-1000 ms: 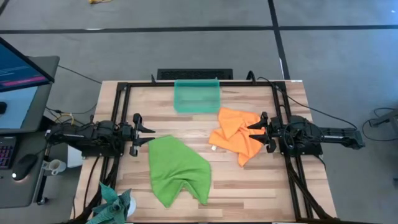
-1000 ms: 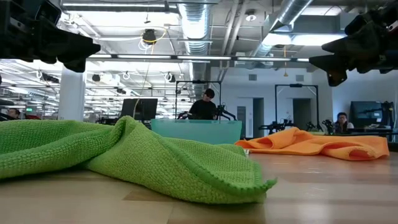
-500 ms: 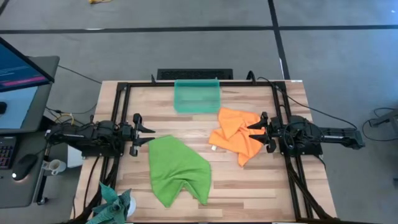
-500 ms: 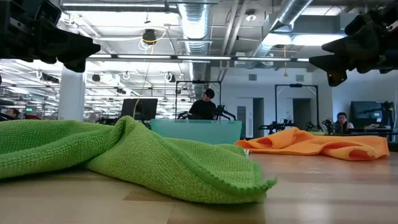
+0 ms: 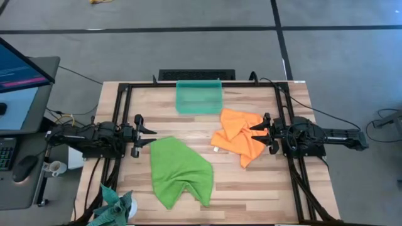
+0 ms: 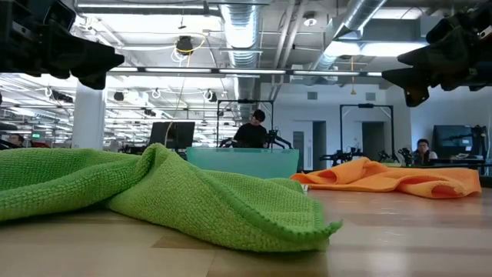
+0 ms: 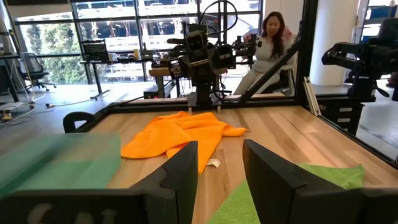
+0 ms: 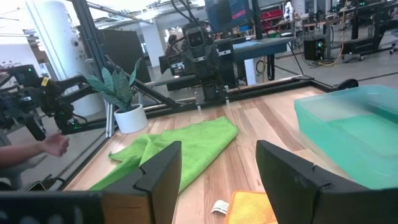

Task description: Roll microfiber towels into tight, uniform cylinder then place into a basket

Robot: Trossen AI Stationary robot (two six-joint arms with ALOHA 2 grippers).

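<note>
A lime green towel [image 5: 179,171] lies crumpled and spread on the wooden table, left of centre toward the near edge. An orange towel [image 5: 237,138] lies crumpled right of centre. The translucent teal basket [image 5: 199,96] stands at the table's far edge, nothing showing inside. My left gripper [image 5: 149,133] hovers open at the table's left side, pointing level toward the centre, just above the green towel's far corner. My right gripper [image 5: 256,134] hovers open at the right side, above the orange towel's right part. Neither touches cloth.
A potted plant [image 5: 113,207] stands at the near left corner. A black metal frame [image 5: 125,88] runs around the table. A desk with a monitor [image 5: 19,69] stands left of the table. People show in the room beyond. Bare wood lies between the towels.
</note>
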